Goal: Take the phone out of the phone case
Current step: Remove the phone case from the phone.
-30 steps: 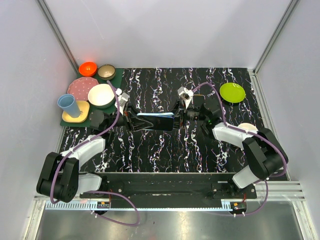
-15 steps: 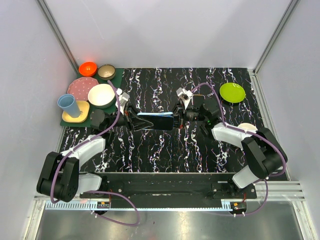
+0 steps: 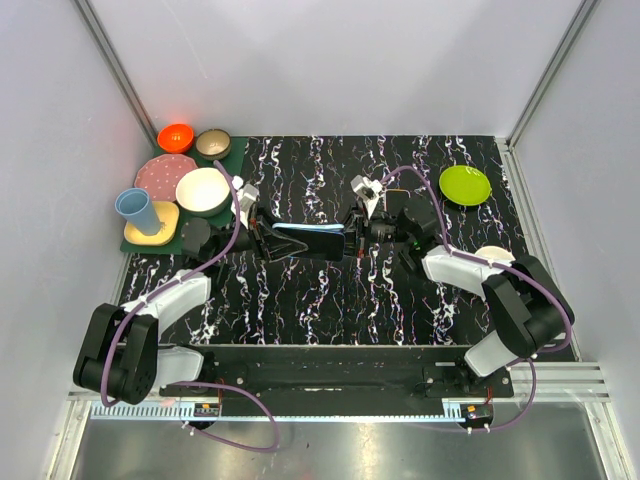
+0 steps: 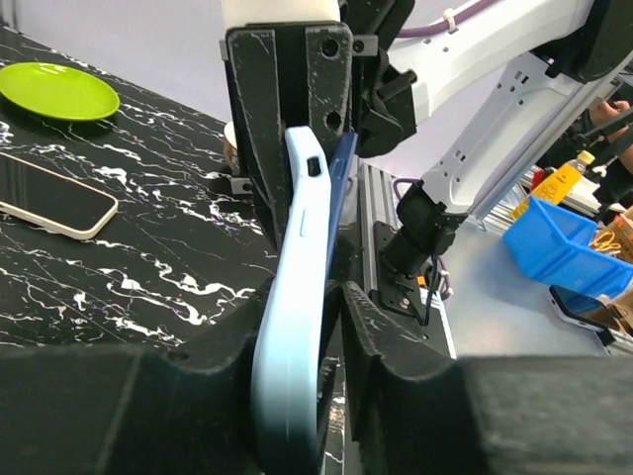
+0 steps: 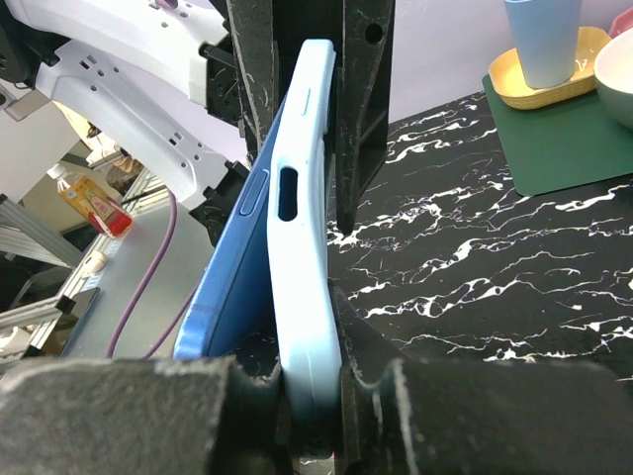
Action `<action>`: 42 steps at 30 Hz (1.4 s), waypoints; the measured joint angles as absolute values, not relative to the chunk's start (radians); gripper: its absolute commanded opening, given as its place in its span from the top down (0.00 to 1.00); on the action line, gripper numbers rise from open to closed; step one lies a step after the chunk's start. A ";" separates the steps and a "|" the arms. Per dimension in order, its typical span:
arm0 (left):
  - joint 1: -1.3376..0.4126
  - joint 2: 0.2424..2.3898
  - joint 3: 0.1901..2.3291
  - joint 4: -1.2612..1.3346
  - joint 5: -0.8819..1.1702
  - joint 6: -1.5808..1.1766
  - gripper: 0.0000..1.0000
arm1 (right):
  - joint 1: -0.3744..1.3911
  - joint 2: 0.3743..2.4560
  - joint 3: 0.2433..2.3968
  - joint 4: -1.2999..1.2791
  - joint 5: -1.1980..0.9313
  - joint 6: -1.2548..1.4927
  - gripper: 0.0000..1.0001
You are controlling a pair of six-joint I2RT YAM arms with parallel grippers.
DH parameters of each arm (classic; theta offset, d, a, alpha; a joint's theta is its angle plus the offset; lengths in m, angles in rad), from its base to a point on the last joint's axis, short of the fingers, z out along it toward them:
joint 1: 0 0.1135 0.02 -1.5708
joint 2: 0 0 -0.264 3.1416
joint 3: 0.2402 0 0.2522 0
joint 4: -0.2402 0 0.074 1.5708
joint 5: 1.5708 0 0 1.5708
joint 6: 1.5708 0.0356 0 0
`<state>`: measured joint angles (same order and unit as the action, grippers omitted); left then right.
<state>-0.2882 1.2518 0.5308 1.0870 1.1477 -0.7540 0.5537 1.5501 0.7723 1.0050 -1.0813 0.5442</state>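
Note:
A light blue phone case (image 3: 312,236) hangs level above the middle of the table between both grippers. My right gripper (image 5: 309,341) is shut on one end of the case (image 5: 302,247). At that end the darker blue phone (image 5: 232,267) leans out of the case, outside the jaws. My left gripper (image 4: 302,297) stands around the other end of the case (image 4: 295,297). There the case rests against one finger, with a thin gap at the other finger. A strip of the phone (image 4: 339,168) shows beside the case. Seen from above, the left gripper (image 3: 272,240) and right gripper (image 3: 352,236) face each other.
A lime green plate (image 3: 465,185) lies at the back right. A second phone (image 4: 49,203) lies flat on the black marbled table (image 3: 330,300). At the back left a green mat (image 3: 232,160) carries bowls, plates and a blue cup (image 3: 135,210).
The right gripper has closed on the case's end and shifted slightly left. The left jaws have eased a little apart. The phone and case hang in the same place.

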 measured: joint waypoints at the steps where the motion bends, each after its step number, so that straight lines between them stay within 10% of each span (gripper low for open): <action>1: -0.288 1.252 0.531 1.086 1.142 -0.749 0.65 | 0.556 1.550 0.773 1.005 -1.080 0.550 1.00; 27: -0.278 1.250 0.538 1.024 1.073 -0.677 0.09 | 0.562 1.557 0.776 1.005 -1.068 0.681 1.00; 42: -0.273 1.199 0.538 1.020 1.047 -0.654 0.01 | 0.563 1.586 0.791 0.934 -1.068 0.668 1.00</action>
<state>-0.2733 1.1992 0.5385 1.0203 1.0466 -0.6540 0.5632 1.5860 0.7910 0.9344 -1.0676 0.6678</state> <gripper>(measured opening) 0.984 0.169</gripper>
